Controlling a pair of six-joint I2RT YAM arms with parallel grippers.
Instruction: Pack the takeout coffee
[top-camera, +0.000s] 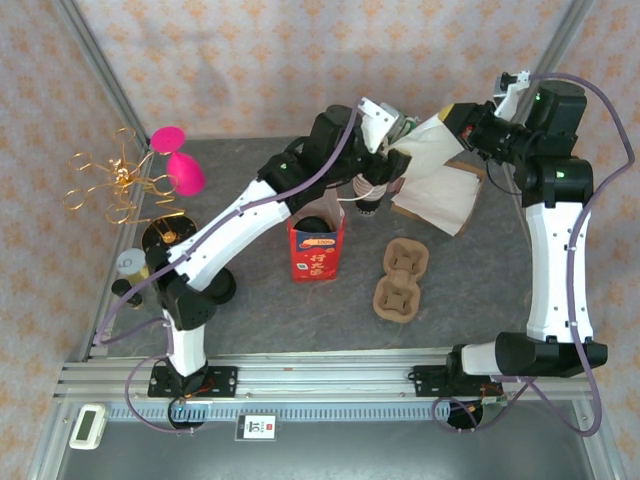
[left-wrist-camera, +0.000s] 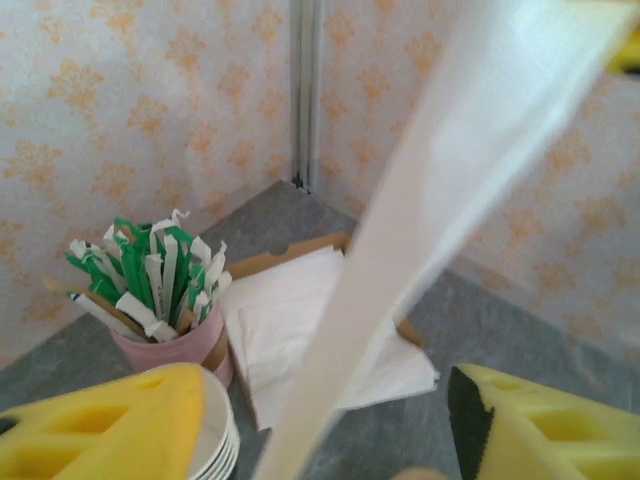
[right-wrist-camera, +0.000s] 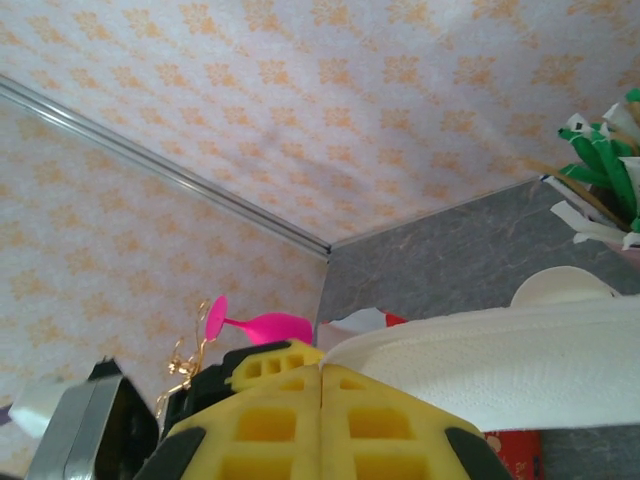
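Presently, the white napkin (left-wrist-camera: 420, 230) runs edge-on, slanting upper-right to lower-left between the parted left gripper (left-wrist-camera: 325, 415) fingers, its end pinched by the right gripper (right-wrist-camera: 322, 365).

The near right corner of the desk (top-camera: 480, 305) lies open; the red bag (top-camera: 316, 250) and pulp carriers (top-camera: 402, 280) crowd its middle.

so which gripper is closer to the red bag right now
Left. The left gripper is just beyond the red bag, slightly to its right, open around the white napkin. The right gripper is farther off toward the back right, shut on that napkin.
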